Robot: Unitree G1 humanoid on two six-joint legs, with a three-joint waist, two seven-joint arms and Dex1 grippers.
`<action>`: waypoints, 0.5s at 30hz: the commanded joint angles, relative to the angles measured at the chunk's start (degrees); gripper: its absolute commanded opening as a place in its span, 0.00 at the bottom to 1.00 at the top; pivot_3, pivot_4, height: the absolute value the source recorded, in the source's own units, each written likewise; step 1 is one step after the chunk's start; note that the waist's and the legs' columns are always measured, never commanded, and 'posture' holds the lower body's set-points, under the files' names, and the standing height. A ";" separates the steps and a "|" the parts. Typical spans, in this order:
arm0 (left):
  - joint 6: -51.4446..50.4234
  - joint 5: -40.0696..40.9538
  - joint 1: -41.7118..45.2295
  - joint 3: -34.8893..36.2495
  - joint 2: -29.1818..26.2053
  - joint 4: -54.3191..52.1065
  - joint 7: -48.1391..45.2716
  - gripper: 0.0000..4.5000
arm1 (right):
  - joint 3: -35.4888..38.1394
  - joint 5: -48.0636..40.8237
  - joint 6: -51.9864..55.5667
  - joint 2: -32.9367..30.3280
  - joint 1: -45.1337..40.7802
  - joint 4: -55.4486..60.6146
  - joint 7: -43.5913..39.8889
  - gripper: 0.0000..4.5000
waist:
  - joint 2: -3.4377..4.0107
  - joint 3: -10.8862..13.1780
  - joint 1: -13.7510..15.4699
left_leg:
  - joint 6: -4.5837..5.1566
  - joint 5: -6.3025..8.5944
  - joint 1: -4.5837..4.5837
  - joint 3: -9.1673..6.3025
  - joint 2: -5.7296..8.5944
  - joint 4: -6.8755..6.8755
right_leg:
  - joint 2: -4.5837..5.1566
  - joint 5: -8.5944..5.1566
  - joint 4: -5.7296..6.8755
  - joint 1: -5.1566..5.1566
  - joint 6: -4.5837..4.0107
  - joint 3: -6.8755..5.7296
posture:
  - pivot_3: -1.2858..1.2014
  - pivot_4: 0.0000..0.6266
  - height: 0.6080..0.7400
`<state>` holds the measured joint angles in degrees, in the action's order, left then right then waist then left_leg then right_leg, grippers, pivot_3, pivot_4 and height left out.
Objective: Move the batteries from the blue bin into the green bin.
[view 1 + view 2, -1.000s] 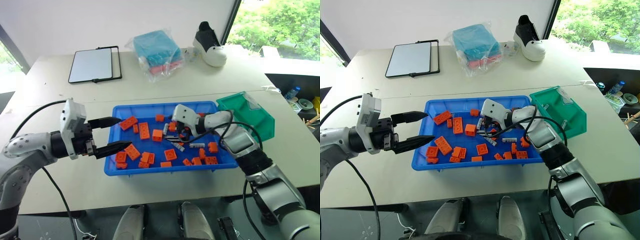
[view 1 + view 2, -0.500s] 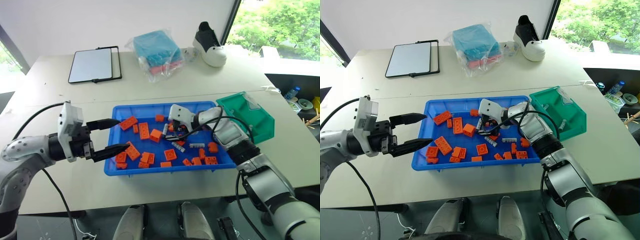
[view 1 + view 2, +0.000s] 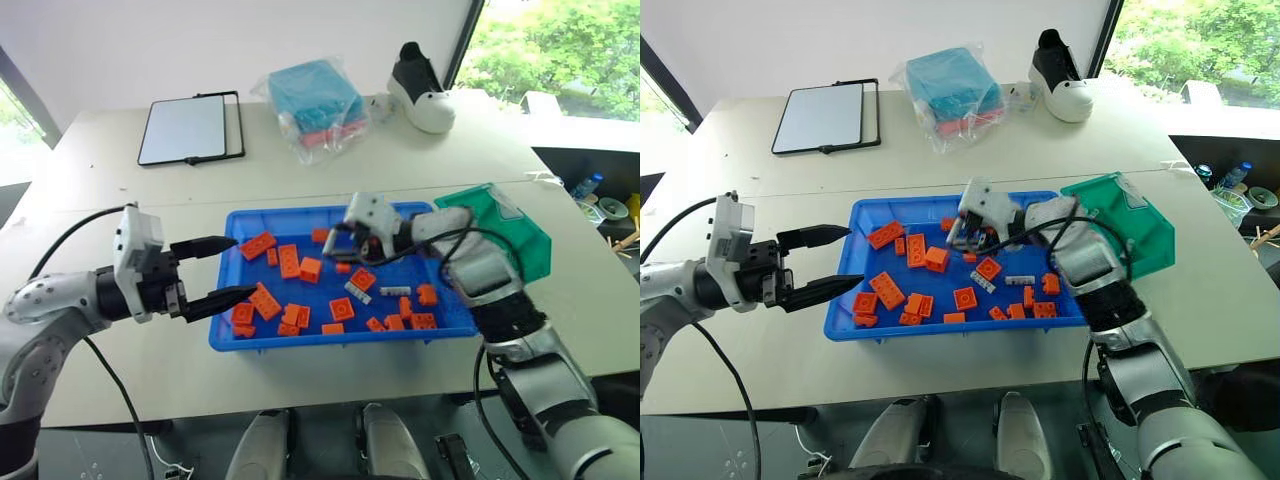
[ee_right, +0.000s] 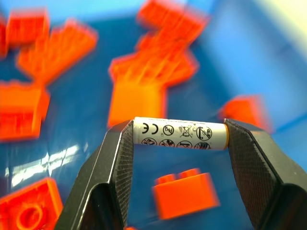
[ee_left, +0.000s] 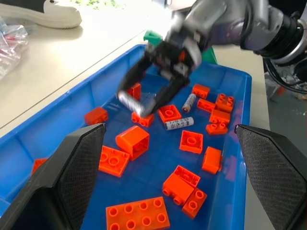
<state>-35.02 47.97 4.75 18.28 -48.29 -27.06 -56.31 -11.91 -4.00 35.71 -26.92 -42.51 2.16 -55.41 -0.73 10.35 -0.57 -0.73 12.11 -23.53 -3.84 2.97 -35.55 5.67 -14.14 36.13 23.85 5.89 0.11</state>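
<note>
The blue bin (image 3: 300, 214) sits mid-table, strewn with orange bricks (image 3: 291, 262). My right gripper (image 3: 336, 236) hovers above the bin's middle, shut on a silver battery (image 4: 179, 134) held end to end between its fingers; the held battery (image 5: 128, 100) also appears in the left wrist view. Two more batteries (image 3: 394, 291) (image 3: 357, 292) lie on the bin floor to the right of the gripper. The green bin (image 3: 510, 235) stands against the blue bin's right end. My left gripper (image 3: 243, 266) is open over the blue bin's left rim, with nothing between its fingers.
A framed white board (image 3: 185, 130), a teal bagged bundle (image 3: 312, 100) and a black-and-white shoe (image 3: 420, 90) lie at the back of the table. Cables run along both arms. Bare tabletop lies in front of the blue bin.
My right gripper has closed on a battery and lifted it up off the bin floor. The left arm has stayed where it was.
</note>
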 commanded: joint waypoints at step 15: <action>1.74 -1.49 5.19 -4.30 1.02 3.34 -2.73 1.00 | 24.31 0.70 11.47 -19.91 17.76 11.72 18.27 0.96 | 0.01 0.01 0.60 | 0.10 0.04 -0.01 0.17 0.00 0.00 | 0.20 -0.04 -0.11 -0.03 -0.06 0.02 | 0.52 0.24 0.93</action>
<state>-34.36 46.70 9.06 13.82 -47.10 -23.57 -58.64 11.02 -3.91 48.42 -46.07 -24.23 13.03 -38.68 -0.72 10.36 0.03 -0.64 12.15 -23.54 -3.65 2.97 -35.55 5.86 -14.17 36.02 23.83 5.83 0.13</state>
